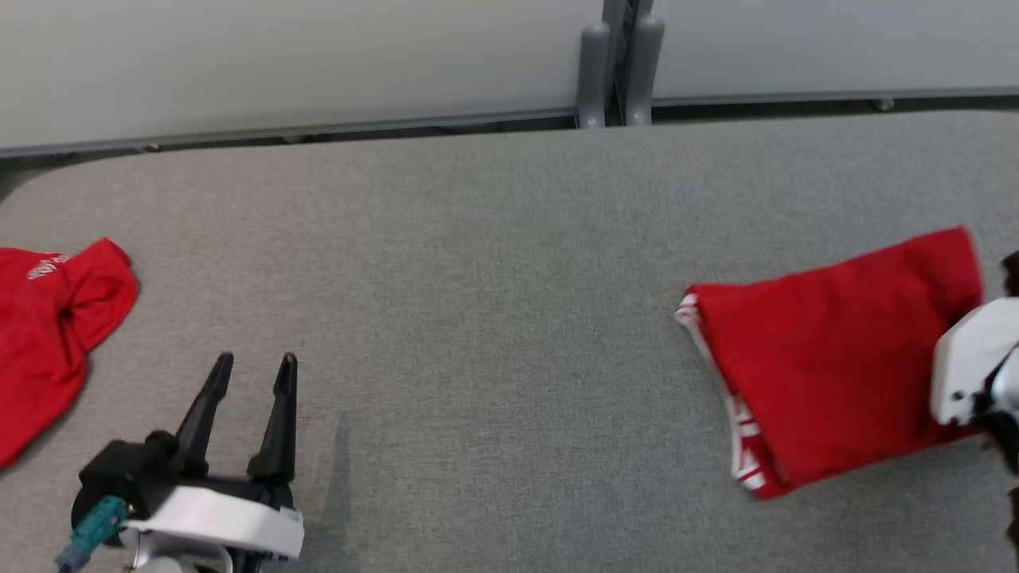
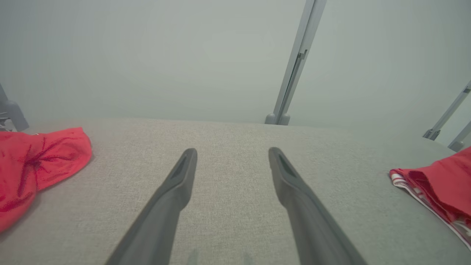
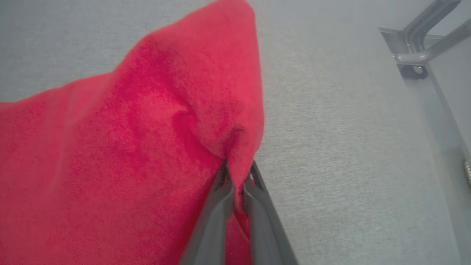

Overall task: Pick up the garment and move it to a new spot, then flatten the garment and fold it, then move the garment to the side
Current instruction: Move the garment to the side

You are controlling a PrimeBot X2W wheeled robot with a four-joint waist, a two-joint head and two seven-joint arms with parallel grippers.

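Note:
The garment (image 1: 828, 350) is red with white-striped trim, folded into a rough rectangle at the right of the grey table (image 1: 478, 278). In the right wrist view, my right gripper (image 3: 237, 173) is shut on a pinched-up edge of the garment (image 3: 110, 147), and the cloth rises into a peak above the fingertips. The head view shows that arm's white wrist housing (image 1: 971, 358) over the garment's right end. My left gripper (image 1: 257, 362) hovers low at the front left, open with nothing between its fingers. In its own view the left gripper (image 2: 232, 151) points across bare table, with the garment (image 2: 441, 180) far right.
A second red garment (image 1: 48, 334) lies crumpled at the table's left edge, left of my left gripper, and the crumpled garment (image 2: 33, 162) also shows in the left wrist view. Grey metal posts (image 1: 617, 64) and a pale wall panel stand behind the table's far edge.

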